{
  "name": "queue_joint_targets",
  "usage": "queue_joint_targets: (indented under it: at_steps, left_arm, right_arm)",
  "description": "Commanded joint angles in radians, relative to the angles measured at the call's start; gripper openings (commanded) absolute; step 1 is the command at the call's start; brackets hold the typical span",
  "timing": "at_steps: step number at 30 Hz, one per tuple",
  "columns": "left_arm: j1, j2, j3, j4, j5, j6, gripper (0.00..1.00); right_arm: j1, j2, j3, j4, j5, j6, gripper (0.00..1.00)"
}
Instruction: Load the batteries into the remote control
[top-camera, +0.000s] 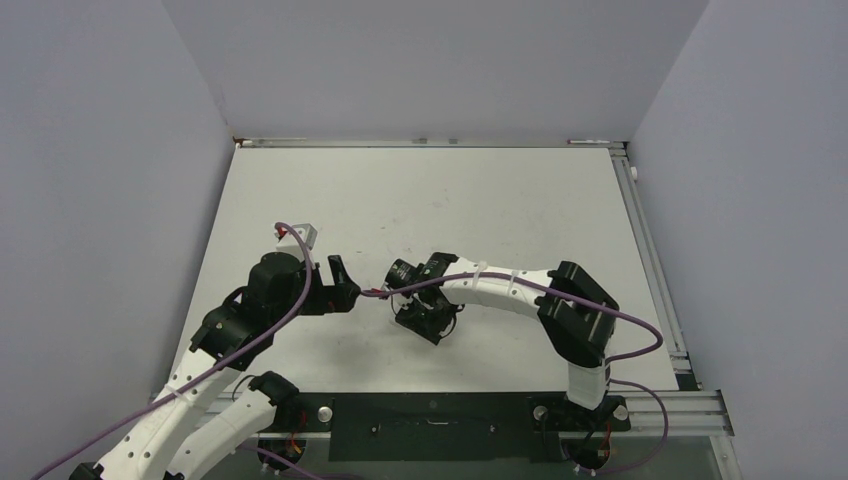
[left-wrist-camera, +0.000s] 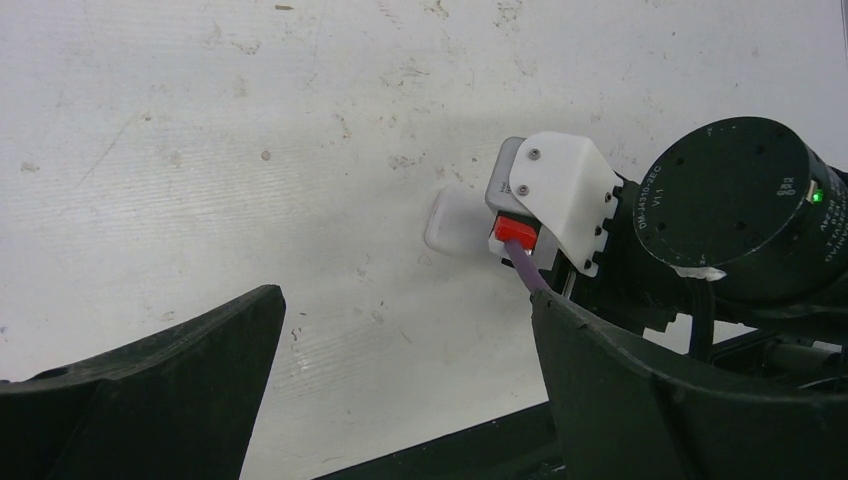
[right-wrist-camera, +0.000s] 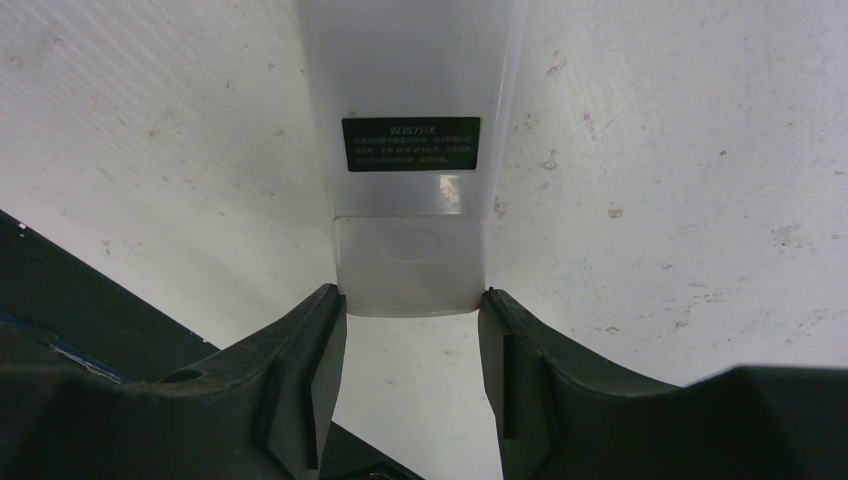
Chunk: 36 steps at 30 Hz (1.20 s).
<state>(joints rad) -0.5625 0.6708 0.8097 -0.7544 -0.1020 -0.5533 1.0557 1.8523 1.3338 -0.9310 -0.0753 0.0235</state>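
The right hand (right-wrist-camera: 410, 305) was closed on the remote control (right-wrist-camera: 410, 90), its jaws pressed against both long edges at the near end. The remote lay back-up and low over the counter (top-camera: 450, 190), near the middle, though the right arm hid it from the top camera. The left hand (left-wrist-camera: 405, 330) was spread wide and carried nothing, hanging just beside the right wrist. I judged the work to be at its closing step: the remote was pinned, with its cover seated and no batteries left outside. The batteries could not be picked out in any view. The next move looked to call for letting go of the remote with the right hand, leaving the cover panel (right-wrist-camera: 410, 260) shut. The right hand's jaws flanked that very panel. The remote's back was plain glossy white and carried a small black label (right-wrist-camera: 411, 144) with fine print, with the rounded panel below it seated flush. A small white piece (left-wrist-camera: 452, 218) lay by the right wrist; I could not tell what it was.
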Motion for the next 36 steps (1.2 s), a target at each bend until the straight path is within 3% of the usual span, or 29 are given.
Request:
queue_joint_targets:
  at_steps: [1, 15, 28, 36]
  left_arm:
    - [-0.005, -0.009, 0.014, 0.007, -0.015, 0.008, 0.92]
    - [-0.005, -0.01, 0.013, 0.007, -0.015, 0.008, 0.93]
    - [-0.005, -0.007, 0.013, 0.007, -0.011, 0.008, 0.93]
    - [-0.005, -0.001, 0.012, 0.01, -0.013, 0.01, 0.93]
  right_arm:
    - [-0.014, 0.021, 0.037, 0.026, 0.013, 0.026, 0.08]
    - [-0.016, 0.033, 0.03, 0.044, 0.006, 0.042, 0.09]
    - [-0.017, 0.039, 0.033, 0.055, -0.006, 0.053, 0.31]
    - [-0.016, 0.012, 0.057, 0.048, 0.021, 0.073, 0.36]
